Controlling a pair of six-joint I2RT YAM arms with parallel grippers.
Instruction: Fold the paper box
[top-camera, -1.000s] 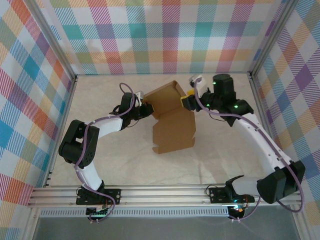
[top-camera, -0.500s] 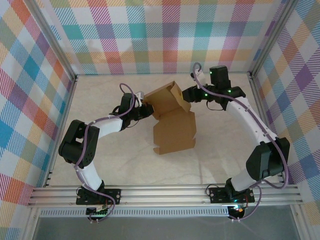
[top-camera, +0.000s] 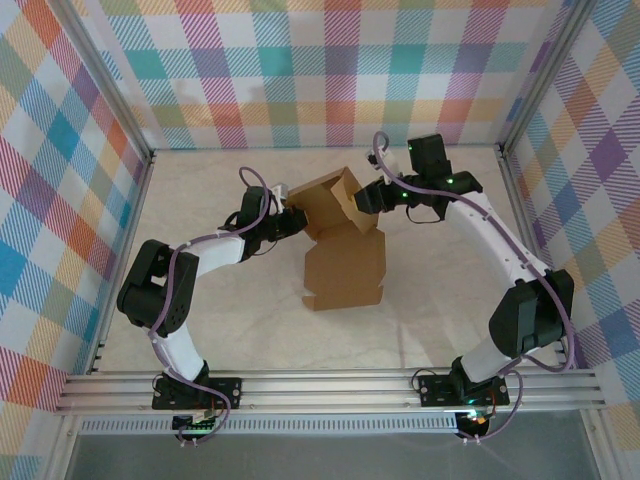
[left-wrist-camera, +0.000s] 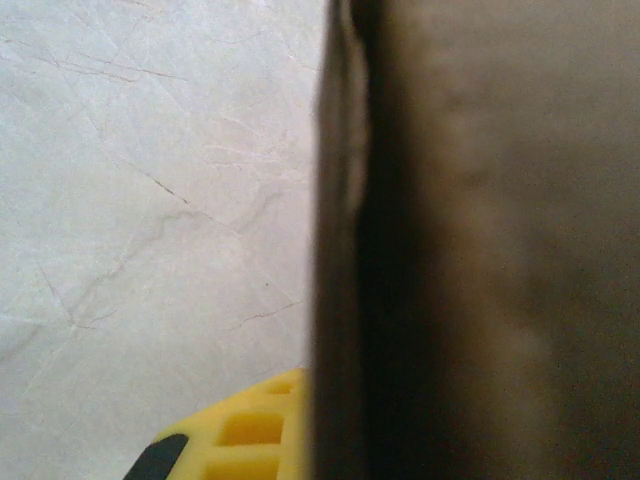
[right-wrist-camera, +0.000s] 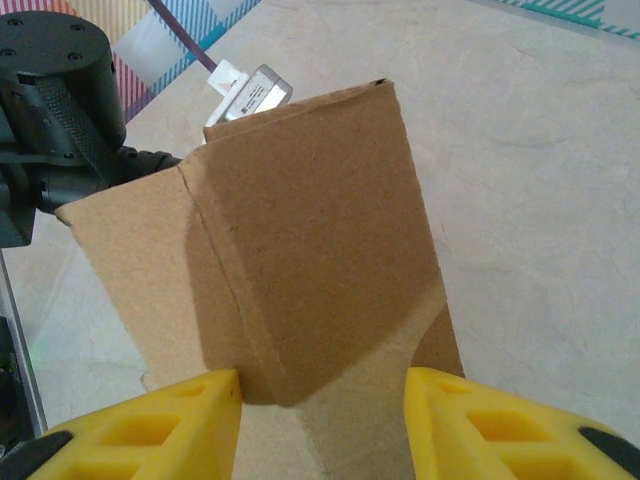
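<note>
Your left claw (top-camera: 292, 221) pinches the paper box (top-camera: 345, 265) at its left edge to anchor it mid-table (top-camera: 440, 295), while your right claw (right-wrist-camera: 322, 398), spread, faces the raised flap (right-wrist-camera: 320, 220), apparently ready to fold it.

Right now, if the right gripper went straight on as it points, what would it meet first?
Likely the box: its raised flap stands just ahead of the right gripper, though depth is unclear.
</note>
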